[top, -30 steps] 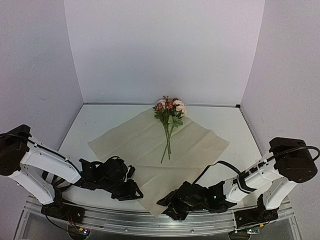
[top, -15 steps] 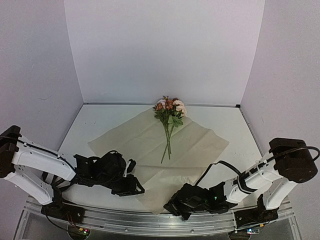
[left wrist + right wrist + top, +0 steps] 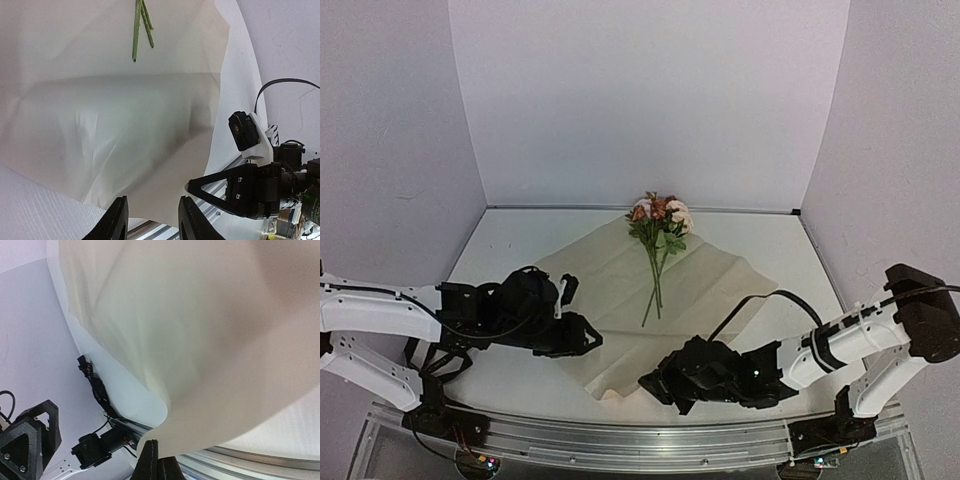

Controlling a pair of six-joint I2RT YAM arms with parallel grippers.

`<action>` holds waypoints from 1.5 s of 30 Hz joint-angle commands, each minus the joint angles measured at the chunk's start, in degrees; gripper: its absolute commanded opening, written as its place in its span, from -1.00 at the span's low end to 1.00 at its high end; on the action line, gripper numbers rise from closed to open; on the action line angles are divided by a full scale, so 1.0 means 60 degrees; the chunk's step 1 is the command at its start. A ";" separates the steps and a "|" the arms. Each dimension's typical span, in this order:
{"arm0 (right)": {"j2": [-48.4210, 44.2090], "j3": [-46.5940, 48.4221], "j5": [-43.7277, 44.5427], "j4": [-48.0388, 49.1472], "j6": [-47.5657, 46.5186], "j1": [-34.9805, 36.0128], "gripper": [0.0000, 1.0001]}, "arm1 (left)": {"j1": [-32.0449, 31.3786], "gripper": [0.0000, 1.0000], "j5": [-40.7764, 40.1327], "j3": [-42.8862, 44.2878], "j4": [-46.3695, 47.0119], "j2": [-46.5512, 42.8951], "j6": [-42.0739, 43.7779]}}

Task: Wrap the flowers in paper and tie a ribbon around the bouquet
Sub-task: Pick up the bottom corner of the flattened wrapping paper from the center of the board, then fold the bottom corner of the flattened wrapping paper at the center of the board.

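While the right end effector [image 3: 655, 385] is pressed together on the near corner of the paper [image 3: 610, 275], the left end effector [image 3: 582, 338] stands spread at the sheet's 8 o'clock edge. Flowers [image 3: 658, 222]: on the sheet, stems along 12 to 6, lying at 12 o'clock from the right end effector.

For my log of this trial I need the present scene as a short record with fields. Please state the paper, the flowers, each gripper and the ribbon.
paper: tan sheet spread on the table, near edge lifted and curled
flowers: lying on the paper, blooms at its far corner, stems toward the arms, unwrapped
left gripper: open around the paper's near-left edge
right gripper: shut on the paper's near edge
ribbon: black, bunched on the table beside the left arm's base
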 commanded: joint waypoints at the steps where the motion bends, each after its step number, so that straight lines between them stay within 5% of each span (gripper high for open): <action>1: -0.0395 0.0662 0.0213 -0.0567 -0.0809 -0.0601 -1.00 | 0.0527 -0.26 -0.0796 0.0777 -0.0591 -0.0446 0.0650; 11: 0.0118 0.2258 -0.0802 -0.1235 -0.2307 -0.3105 -1.00 | 0.2324 -0.26 0.0277 0.2418 -0.0769 0.0814 0.1965; 24: 0.2970 0.5175 -0.2476 -0.1222 -0.4199 -0.5673 -1.00 | 0.3762 -0.29 0.2909 0.3769 0.0318 0.3452 0.2756; 45: 0.4810 0.7025 -0.2997 -0.1297 -0.4737 -0.6628 -1.00 | 0.3965 -0.33 0.4981 0.3902 0.1122 0.5891 0.3111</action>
